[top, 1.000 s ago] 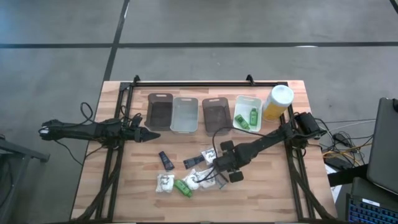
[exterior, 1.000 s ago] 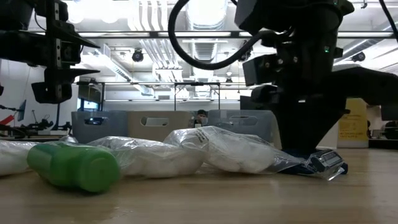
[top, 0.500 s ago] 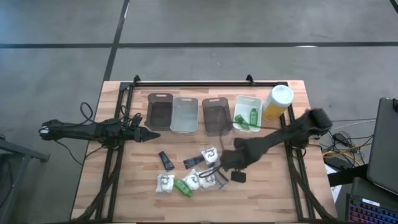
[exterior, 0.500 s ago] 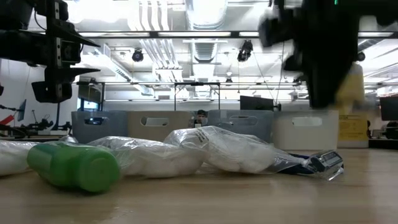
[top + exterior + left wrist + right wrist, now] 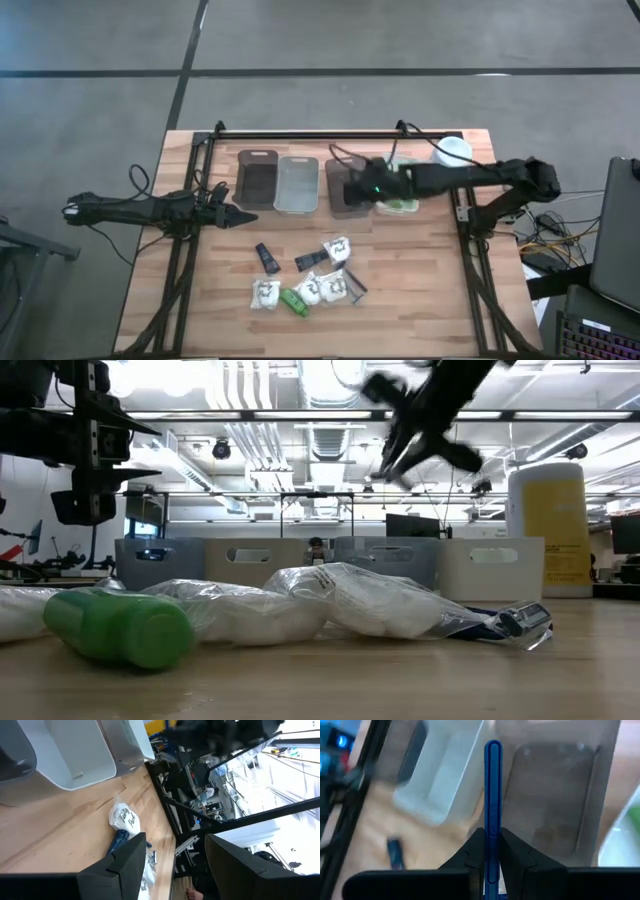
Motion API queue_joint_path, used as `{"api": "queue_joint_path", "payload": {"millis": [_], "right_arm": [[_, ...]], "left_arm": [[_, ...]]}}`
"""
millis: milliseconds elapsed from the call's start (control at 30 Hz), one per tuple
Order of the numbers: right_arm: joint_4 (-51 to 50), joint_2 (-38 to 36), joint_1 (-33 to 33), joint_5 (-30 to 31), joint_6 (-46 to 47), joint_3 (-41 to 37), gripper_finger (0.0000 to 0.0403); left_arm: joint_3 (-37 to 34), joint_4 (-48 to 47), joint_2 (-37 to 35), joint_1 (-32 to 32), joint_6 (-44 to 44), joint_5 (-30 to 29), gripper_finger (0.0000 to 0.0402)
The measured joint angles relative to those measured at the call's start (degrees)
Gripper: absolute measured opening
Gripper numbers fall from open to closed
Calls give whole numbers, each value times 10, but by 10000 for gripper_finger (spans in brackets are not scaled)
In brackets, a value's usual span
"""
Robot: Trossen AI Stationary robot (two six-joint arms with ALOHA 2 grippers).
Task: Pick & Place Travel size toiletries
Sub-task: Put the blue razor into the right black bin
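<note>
My right gripper (image 5: pixel 352 188) hangs above the third, dark tray (image 5: pixel 345 200) and is shut on a thin blue stick (image 5: pixel 493 780). It also shows high up in the low view (image 5: pixel 420 420). The other toiletries lie in a loose heap on the wood at the near middle: white packets (image 5: pixel 338 247) (image 5: pixel 265 293), a green bottle (image 5: pixel 294 300), dark tubes (image 5: pixel 266 258) and a dark stick (image 5: pixel 355 287). Two green bottles (image 5: pixel 398 190) lie in the white tray. My left gripper (image 5: pixel 248 217) waits open at the table's left, above the wood. My right gripper pinches the blue stick between its two fingers near one end (image 5: pixel 493 832). The stick runs straight ahead past the fingertips, in line with the fingers. The arm reaches in from the table's right. The stick is lifted clear, over the dark tray.
Four trays stand in a row at the far side: dark (image 5: pixel 257 178), clear (image 5: pixel 296 184), dark, and white (image 5: pixel 410 165). A tall yellow bottle with a white cap (image 5: pixel 450 155) stands at the far right. Black frame rails run along the table's sides.
My right gripper has risen from the heap of toiletries and swung toward the far edge and the left, ending over the third tray with the blue stick in its fingers. The packets and bottles on the wood have stayed put.
</note>
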Motion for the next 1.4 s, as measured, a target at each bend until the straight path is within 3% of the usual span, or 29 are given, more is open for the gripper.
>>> {"api": "queue_joint_path", "payload": {"millis": [200, 433, 633, 833, 1067, 1233, 1400], "right_arm": [[8, 58, -64, -32, -12, -7, 33], [14, 133, -77, -22, -46, 31, 51], [13, 175, -80, -18, -72, 44, 121], [11, 160, -72, -18, -80, 48, 209], [3, 75, -4, 21, -148, 49, 273], [-63, 35, 71, 51, -146, 48, 286], [-119, 23, 162, 42, -125, 43, 286]], "left_arm": [[0, 0, 0, 0, -2, 0, 209], [0, -1, 0, 0, -2, 0, 209], [0, -1, 0, 0, -2, 0, 209], [0, -1, 0, 0, -2, 12, 209], [0, 0, 0, 0, -5, 0, 209], [0, 1, 0, 0, -36, -30, 209], [0, 9, 5, 0, -95, -38, 209]]}}
